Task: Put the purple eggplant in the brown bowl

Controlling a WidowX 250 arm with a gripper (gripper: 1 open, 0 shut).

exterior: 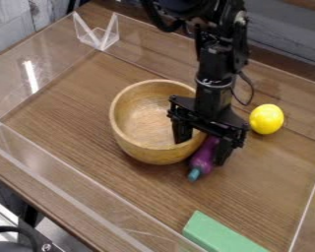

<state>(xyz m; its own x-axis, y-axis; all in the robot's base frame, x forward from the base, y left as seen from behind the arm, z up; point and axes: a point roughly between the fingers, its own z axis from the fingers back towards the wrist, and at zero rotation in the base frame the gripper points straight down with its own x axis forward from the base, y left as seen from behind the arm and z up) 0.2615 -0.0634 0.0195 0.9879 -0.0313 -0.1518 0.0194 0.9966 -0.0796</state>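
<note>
The step in hand looks to be the grasp: the purple eggplant (201, 163) lies on the bench (75, 118) just beside the brown bowl (153, 122), on the side toward the yellow lemon, its teal stem cap pointing toward the near edge. The hand (208, 147) is down over the eggplant's far end, and one of its fingers reaches in over the bowl's rim. Whether it is spread, pressed together or pinching the eggplant I cannot tell, since the dark fingers hide the place where they would meet it. If the grip proves sound, the next move calls for a straight lift until the eggplant clears the thick wooden wall, then a short shift sideways over the hollow and a release. The rim is what stands in the way: closing or moving across too low could push the bowl along or knock the eggplant loose. The yellow lemon (267, 119) sits apart on the far side of the hand, the green block (223, 235) lies nearer the front edge, and a clear pointed object (97, 31) stands beyond the bowl; none of these seems to block the short path.
</note>
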